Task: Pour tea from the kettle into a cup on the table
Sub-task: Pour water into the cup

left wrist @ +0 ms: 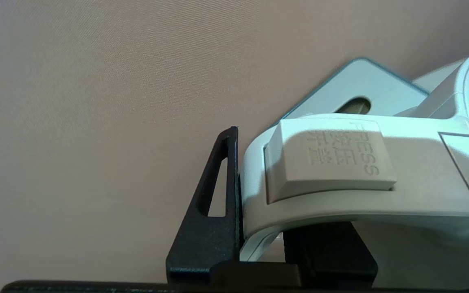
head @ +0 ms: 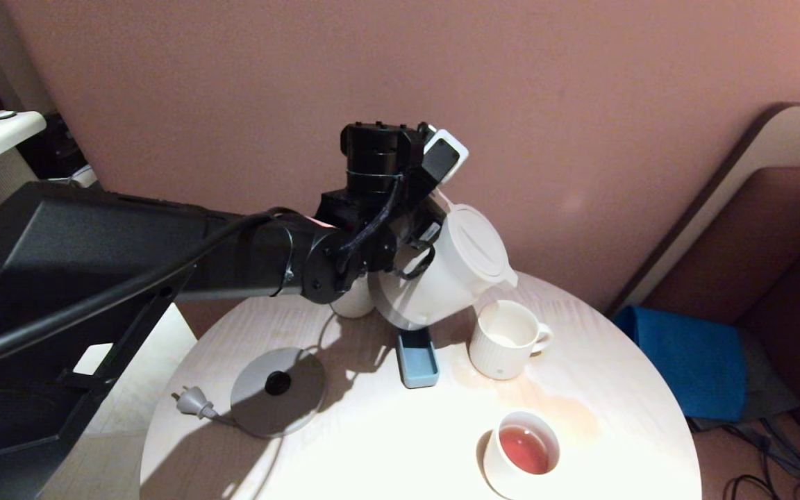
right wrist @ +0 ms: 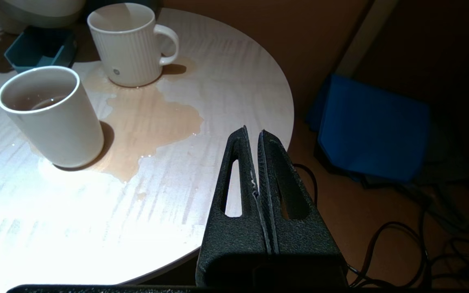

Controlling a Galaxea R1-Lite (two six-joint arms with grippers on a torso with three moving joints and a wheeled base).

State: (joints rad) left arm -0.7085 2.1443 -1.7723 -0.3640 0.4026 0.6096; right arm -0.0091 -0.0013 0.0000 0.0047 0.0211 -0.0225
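Nearest me on the table [head: 344,451], at about five o'clock, I see a plain white cup [head: 519,453] holding reddish tea [head: 523,448]. A pale brown puddle [right wrist: 145,118] spreads from it toward the ribbed mug [head: 504,339], which stands further in at two o'clock, upright, handle to the right. At eight o'clock lie the grey kettle base [head: 278,391] and its plug [head: 194,401]; a small blue tray [head: 417,357] sits near the centre. Beyond that, my left gripper [left wrist: 259,228] is clamped on the kettle [head: 452,274] by its handle, holding it in the air, tipped with the spout just above the mug's far rim. I cannot see a stream. My right gripper [right wrist: 255,162] hangs off the table's right edge, fingers pressed together, empty.
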